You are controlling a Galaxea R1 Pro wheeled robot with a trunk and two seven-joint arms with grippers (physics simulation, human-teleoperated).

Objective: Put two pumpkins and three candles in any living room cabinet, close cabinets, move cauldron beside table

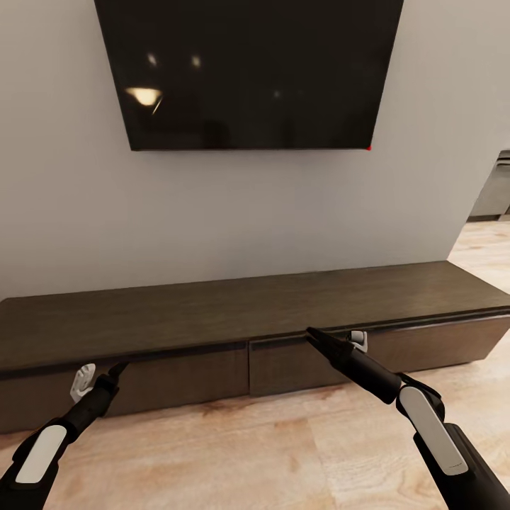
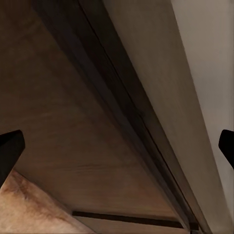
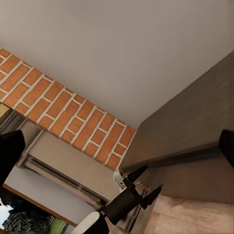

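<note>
A wide black flat screen (image 1: 248, 71) hangs on the pale grey wall (image 1: 64, 212) above the long, low dark brown wooden cabinet (image 1: 234, 312), whose flat fronts are all shut. Pale wood floor (image 1: 269, 453) runs along its foot. My left gripper (image 1: 119, 368) sits just below the cabinet's top front edge near its left end, fingers spread. My right gripper (image 1: 316, 338) reaches that same edge right of the middle seam, fingers also spread wide. Red brick (image 3: 63, 107) shows beyond the cabinet's left end.

Living room: wall television (image 1: 248, 71), cabinet (image 1: 248, 312)
</note>
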